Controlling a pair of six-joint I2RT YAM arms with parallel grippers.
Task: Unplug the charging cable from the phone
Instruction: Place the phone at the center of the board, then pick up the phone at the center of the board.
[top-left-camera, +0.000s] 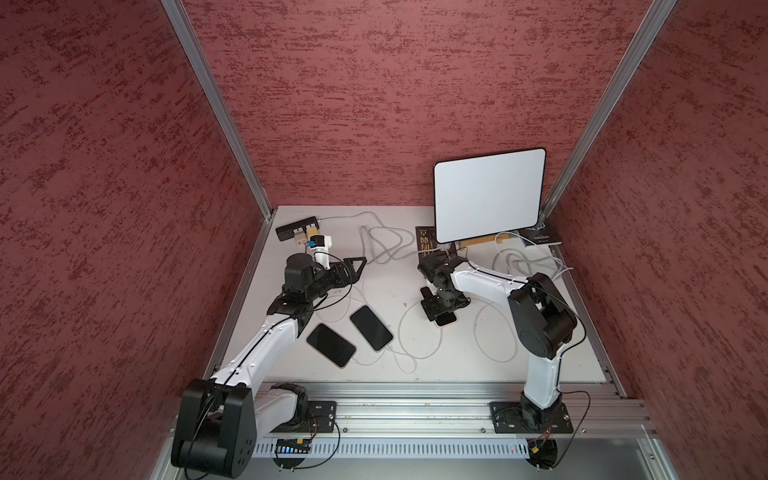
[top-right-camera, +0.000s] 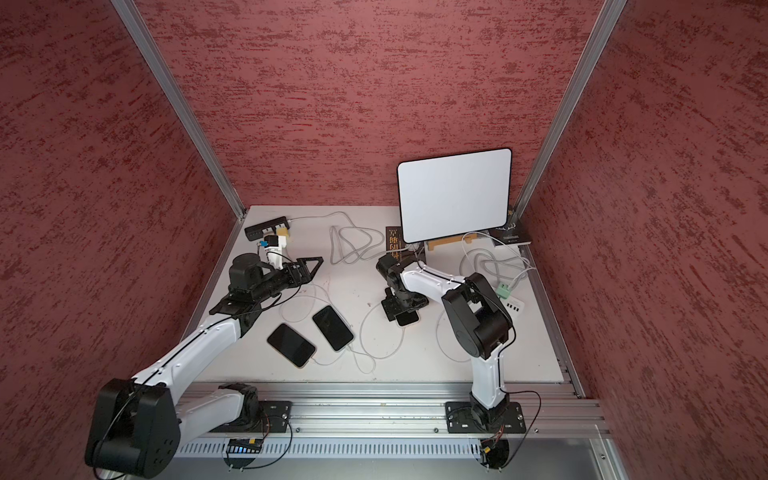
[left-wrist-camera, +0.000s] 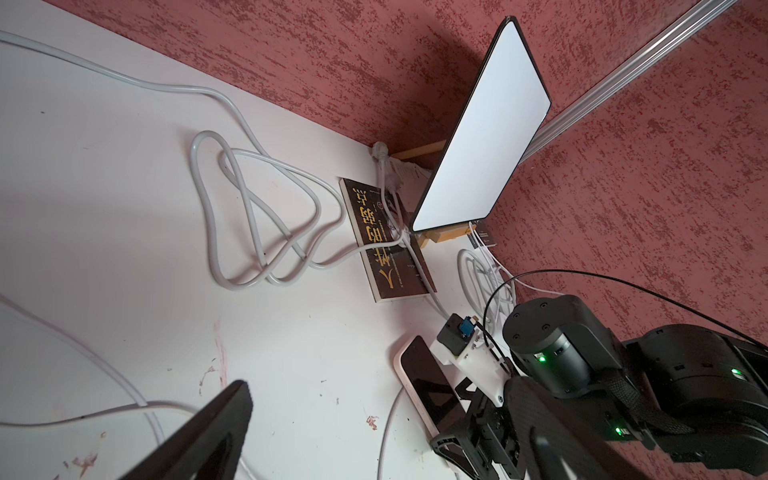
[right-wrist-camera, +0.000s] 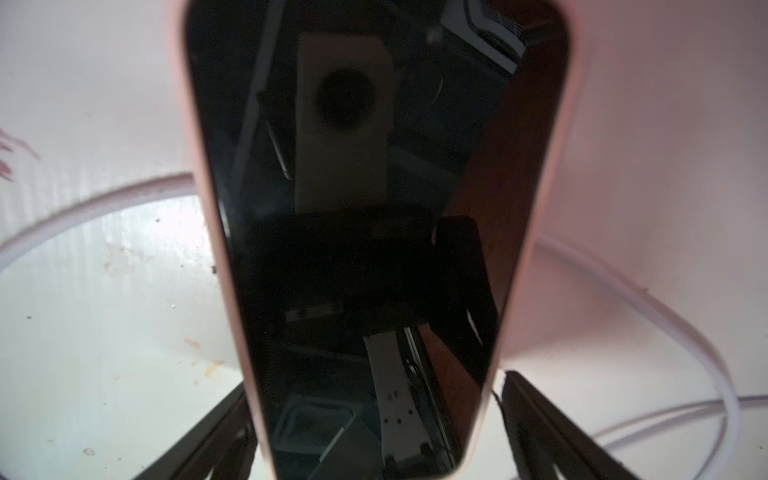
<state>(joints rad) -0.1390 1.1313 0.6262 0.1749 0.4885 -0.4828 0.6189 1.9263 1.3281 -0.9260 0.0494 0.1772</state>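
Pink-edged black-glass phone fills the right wrist view, lying flat on the white table directly under the right gripper. Its glass mirrors the camera mount and parts of the arm. One end is cut off by the frame and the other runs under the wrist, so the charging port is hidden. Black fingers stand spread on either side of the phone. A sliver of table shows between one finger and the case, so the hold is loose, not clamping. Contact on the other side is too dark to call.

Thin white charging cable arcs round both sides of the phone, near the fingers. Its end is hidden, so plugged or not cannot be told. In both top views the right wrist covers nearly all of the phone.

Left gripper has its jaws wide apart with nothing between them, well apart from the right gripper. Between the two grippers, nearer the arm bases, lie a black slab phone and a second black slab phone just beside it. Their cable joints are too small to read.

Beyond the right gripper's wrist sit a dark book with gold lettering, a coiled thick pale cord and a glowing white flat panel, tilted back. Behind the left gripper is a black port strip. A small green plug sits by the right elbow, partly blocked.
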